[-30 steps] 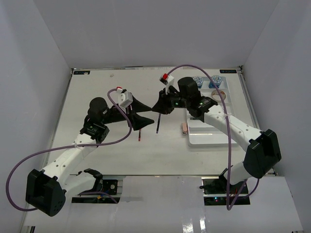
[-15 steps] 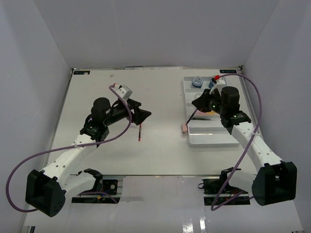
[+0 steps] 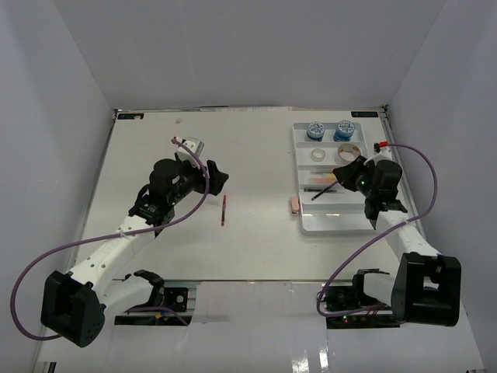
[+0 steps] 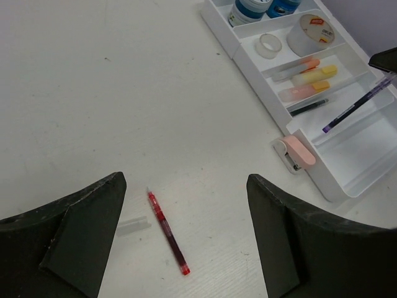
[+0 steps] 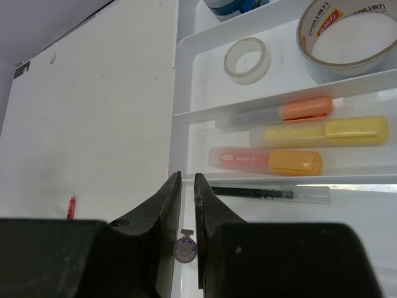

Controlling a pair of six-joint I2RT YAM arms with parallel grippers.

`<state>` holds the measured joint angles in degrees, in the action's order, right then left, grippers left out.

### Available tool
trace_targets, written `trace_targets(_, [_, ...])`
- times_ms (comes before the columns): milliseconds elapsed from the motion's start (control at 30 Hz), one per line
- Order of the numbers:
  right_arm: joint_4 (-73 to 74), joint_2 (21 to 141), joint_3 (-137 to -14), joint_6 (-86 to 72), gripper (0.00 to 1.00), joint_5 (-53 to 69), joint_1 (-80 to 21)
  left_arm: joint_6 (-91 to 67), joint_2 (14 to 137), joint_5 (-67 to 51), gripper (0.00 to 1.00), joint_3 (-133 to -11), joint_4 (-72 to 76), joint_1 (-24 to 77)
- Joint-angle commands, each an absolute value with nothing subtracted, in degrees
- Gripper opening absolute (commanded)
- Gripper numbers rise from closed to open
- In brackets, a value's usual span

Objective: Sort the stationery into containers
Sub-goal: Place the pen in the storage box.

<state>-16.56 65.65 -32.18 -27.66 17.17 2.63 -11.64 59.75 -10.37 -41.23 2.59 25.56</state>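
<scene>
Your right gripper (image 3: 345,172) has swung from mid-table to the tray (image 3: 342,221). Its jaws pinch a dark pen (image 3: 325,192), slanted over the near compartments, so I'd judge it only needs lowering and releasing. Your left gripper (image 3: 220,179) has drawn back with its jaws spread wide and hovers near the red pen (image 3: 224,210). That pen lies loose on the table (image 3: 155,140), and a pink piece (image 3: 294,204) sits just left of the tray, so both remain to sort.
</scene>
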Motion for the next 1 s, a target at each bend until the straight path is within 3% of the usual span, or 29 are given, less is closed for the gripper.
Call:
trace_targets(0, [-27.1, 68.2, -30.7, -29.6, 0.08, 15.4, 2.9, -12.0, 59.0, -5.5, 0.90, -41.4, 0.4, 25.3])
trace_targets(500, [-42.4, 77.3, -22.9, -33.0, 0.09, 15.2, 2.9, -12.2, 58.8, -5.9, 0.89, -40.8, 1.3, 25.3])
trace_targets(600, [-44.6, 78.7, -21.2, -33.1, 0.17, 15.3, 2.9, -12.2, 58.9, -6.1, 0.90, -40.8, 1.2, 25.3])
trace_targets(733, [-45.9, 79.1, -19.2, -32.4, 0.40, 14.7, 2.9, -12.3, 58.8, -6.4, 0.90, -40.7, 1.5, 25.3])
trace_targets(833, [-45.9, 79.0, -18.4, -31.5, 0.51, 14.6, 2.9, -12.3, 59.0, -6.6, 0.89, -40.7, 1.4, 25.3])
trace_targets(967, [-45.7, 78.6, -17.8, -30.4, 0.61, 14.0, 2.9, -12.2, 59.2, -6.6, 0.90, -40.7, 1.4, 25.3])
